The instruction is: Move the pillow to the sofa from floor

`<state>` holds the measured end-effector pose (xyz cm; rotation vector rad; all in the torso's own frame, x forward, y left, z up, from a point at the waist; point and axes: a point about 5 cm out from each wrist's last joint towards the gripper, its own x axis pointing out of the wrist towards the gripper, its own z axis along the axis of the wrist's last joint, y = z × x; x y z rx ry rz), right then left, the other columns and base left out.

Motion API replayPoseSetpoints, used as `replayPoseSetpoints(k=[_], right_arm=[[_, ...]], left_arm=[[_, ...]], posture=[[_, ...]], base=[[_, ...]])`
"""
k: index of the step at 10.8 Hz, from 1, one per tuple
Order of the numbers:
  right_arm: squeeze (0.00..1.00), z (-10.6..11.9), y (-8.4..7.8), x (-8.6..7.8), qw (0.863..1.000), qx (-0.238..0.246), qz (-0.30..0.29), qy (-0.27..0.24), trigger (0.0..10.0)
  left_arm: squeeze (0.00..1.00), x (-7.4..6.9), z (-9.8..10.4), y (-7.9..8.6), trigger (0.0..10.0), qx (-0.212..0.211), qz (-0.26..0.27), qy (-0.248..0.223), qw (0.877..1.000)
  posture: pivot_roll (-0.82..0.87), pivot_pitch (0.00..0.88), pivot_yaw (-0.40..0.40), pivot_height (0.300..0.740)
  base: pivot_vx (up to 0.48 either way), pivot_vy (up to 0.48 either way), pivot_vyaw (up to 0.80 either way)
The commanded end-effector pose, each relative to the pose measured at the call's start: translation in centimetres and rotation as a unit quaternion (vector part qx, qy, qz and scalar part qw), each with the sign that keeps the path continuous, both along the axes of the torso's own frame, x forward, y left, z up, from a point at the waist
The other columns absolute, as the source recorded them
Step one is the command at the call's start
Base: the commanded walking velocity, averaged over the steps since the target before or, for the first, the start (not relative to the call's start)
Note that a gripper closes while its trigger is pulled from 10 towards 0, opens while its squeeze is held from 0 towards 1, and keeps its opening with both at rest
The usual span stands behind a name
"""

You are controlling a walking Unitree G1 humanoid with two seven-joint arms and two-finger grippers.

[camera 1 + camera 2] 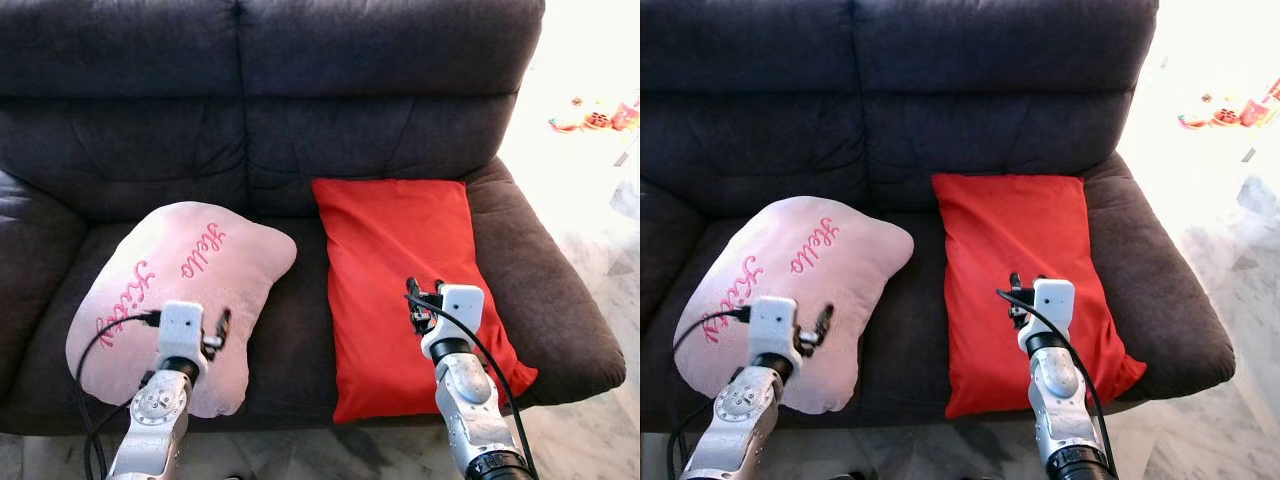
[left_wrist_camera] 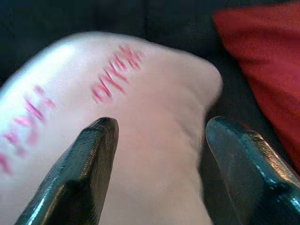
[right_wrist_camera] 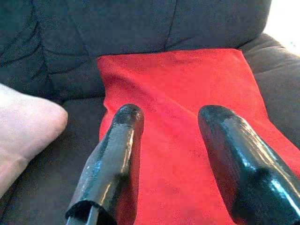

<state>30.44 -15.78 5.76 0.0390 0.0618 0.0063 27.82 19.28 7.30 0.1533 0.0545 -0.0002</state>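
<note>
A pink pillow (image 1: 185, 290) with pink "Hello Kitty" lettering lies on the left seat of the dark sofa (image 1: 300, 120), its near edge hanging slightly over the seat front. On the right seat lies a red pillow (image 1: 400, 260), lengthwise from backrest to seat front. My left gripper (image 2: 159, 126) hovers over the near part of the pink pillow (image 2: 154, 93), open with nothing between its fingers. My right gripper (image 3: 171, 115) is open over the near half of the red pillow (image 3: 178, 84) and holds nothing.
The sofa's padded armrests (image 1: 560, 300) flank both seats. Pale marble floor (image 1: 600, 240) runs along the right side, brightly lit, with small colourful toys (image 1: 595, 120) far back on it. A strip of floor (image 1: 330, 450) shows below the seat front.
</note>
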Motion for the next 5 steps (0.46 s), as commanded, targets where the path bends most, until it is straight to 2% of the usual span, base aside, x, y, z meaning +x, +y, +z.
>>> replayPoseSetpoints(k=[1, 2, 5], right_arm=[[0.0, -0.5, -0.3, -0.2, 1.0, -0.001, -0.007, 0.007, 10.0], [0.0, -0.5, -0.4, -0.3, 1.0, 0.0, -0.009, 0.005, 10.0], [0.0, -0.1, -0.2, -0.3, 1.0, -0.015, 0.002, -0.012, 10.0]], left_arm=[[0.0, 0.0, 0.9, 0.5, 10.0, 0.018, 0.017, -0.036, 0.999], [0.0, 0.1, 2.1, 0.3, 10.0, 0.028, 0.02, -0.074, 0.997], [0.0, 0.4, 3.8, -0.6, 10.0, 0.03, 0.004, -0.117, 0.993]], posture=[[0.17, 0.168, -0.032, 0.74], [0.17, 0.17, -0.032, 0.74], [0.17, 0.173, -0.031, 0.74]], base=[[0.0, 0.0, 0.0], [0.0, 0.0, 0.0], [0.0, 0.0, 0.0]])
